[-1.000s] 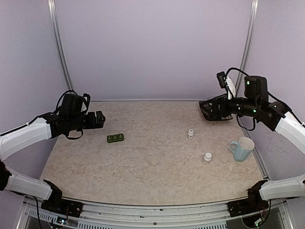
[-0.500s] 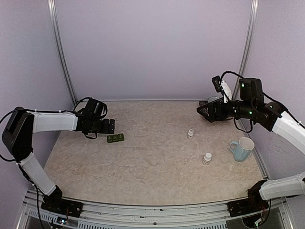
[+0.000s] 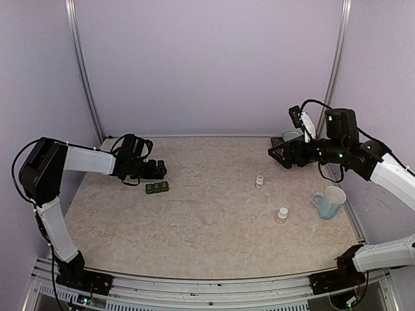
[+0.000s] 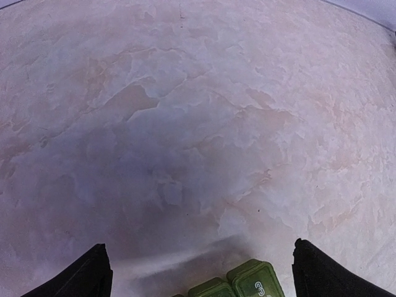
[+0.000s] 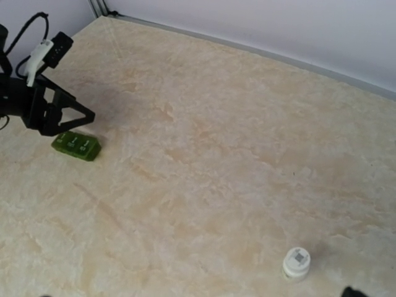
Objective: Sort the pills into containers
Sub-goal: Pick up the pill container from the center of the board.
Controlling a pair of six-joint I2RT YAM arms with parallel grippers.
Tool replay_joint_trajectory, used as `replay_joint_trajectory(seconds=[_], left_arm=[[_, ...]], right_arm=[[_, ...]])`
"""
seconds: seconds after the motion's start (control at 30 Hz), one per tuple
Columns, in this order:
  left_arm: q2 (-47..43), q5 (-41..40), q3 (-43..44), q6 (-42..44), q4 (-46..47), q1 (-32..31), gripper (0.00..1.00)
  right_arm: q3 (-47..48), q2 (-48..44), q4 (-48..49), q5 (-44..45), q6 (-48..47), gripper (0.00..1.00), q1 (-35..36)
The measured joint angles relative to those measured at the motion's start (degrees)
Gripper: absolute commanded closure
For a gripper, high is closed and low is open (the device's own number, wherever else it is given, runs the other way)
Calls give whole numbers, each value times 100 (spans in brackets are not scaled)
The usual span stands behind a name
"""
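**Tabletop (image 3: 207, 240) scene, read from the near edge outward.** One white bottle (image 3: 281, 215) stood nearest, well to the right of the containers (image 3: 157, 188) and nearer to the viewer than they were. One pale blue mug (image 3: 329, 202) stood farther right again, well apart from the containers, its handle on its left side.

The containers lay flat on the left half of the marbled tabletop. They formed a single dark green strip of three joined square compartments in a row running left to right. All three lids were down, and each bore a small pale mark.

A second white bottle (image 3: 259, 182), white-capped, stood well to the right of the strip at about the same depth.

Count: one strip of three compartments, two bottles, one mug, two claws.

The left claw (image 3: 159, 170) hung just beyond the containers, spread wide and holding nothing. In the left wrist view only part of the strip showed, at the lower edge between the two dark fingers (image 4: 86, 275). Whether a finger touched the strip could not be told.

The right claw (image 3: 277, 154) hung far to the right of the containers and beyond them. Its jaws stood wide apart and empty.
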Motion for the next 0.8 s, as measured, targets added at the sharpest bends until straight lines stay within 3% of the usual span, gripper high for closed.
replay_joint_trajectory(seconds=[0.8], left_arm=[[2, 671, -654, -92, 319, -131, 2]], right_arm=[[-42, 92, 2, 105, 44, 0, 37]])
